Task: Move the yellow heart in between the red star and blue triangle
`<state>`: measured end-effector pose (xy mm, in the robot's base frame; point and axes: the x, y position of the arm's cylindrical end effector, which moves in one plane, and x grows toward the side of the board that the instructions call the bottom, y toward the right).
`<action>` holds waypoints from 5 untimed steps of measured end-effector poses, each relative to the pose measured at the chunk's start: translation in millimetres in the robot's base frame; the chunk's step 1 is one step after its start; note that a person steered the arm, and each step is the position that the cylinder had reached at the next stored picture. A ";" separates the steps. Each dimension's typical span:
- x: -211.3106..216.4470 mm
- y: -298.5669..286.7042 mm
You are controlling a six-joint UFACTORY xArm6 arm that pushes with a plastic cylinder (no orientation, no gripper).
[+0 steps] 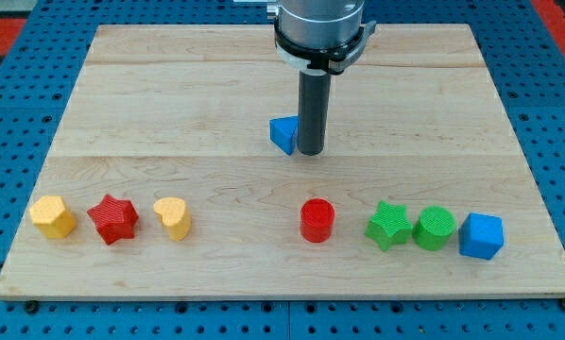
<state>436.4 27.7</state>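
The yellow heart [173,218] lies near the board's bottom edge at the view's left. The red star [112,219] sits just to its left. The blue triangle [283,134] lies near the board's middle, well up and to the right of the heart. My tip [310,151] stands on the board right against the triangle's right side, partly hiding it. The tip is far from the heart and the star.
A yellow hexagon [53,216] lies left of the star. A red cylinder [316,220], a green star [388,226], a green cylinder [435,229] and a blue cube [481,236] form a row at the bottom right. The wooden board [169,104] lies on a blue pegboard.
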 end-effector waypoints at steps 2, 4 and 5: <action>9.0 -30.6; 51.7 -65.8; 99.3 -77.7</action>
<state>535.8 -50.0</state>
